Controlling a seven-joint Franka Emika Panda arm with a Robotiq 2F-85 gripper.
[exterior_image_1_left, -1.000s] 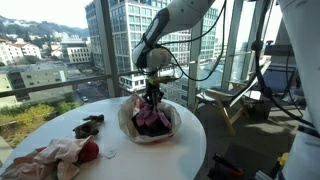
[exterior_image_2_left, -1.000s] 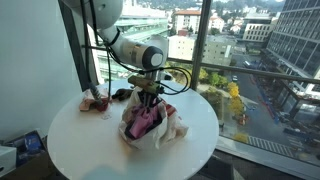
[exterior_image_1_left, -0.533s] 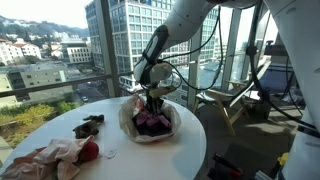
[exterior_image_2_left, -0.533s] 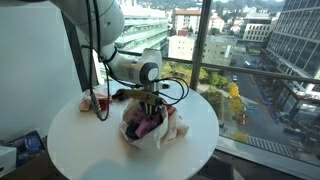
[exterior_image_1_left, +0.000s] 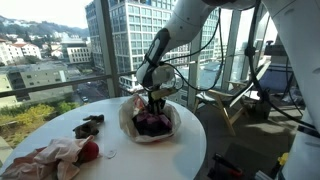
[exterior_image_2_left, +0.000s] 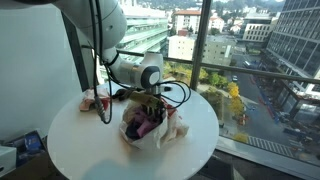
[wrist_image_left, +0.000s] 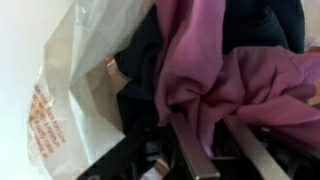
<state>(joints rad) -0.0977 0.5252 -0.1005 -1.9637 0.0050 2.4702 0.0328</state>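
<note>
In an exterior view the pincer (exterior_image_1_left: 152, 102) reaches straight down into the white bag (exterior_image_1_left: 124, 116) on the desk (exterior_image_1_left: 150, 158). In an exterior view the pink cloth (exterior_image_2_left: 145, 123) lies directly beneath it. In the wrist view cloth folds (wrist_image_left: 230, 70) sit between the fingers; whether they clamp it I cannot tell

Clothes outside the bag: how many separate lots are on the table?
2. A small dark garment lies apart from the bag; a pale heap with a red piece sits near the table edge. That heap may hide several pieces.
</note>
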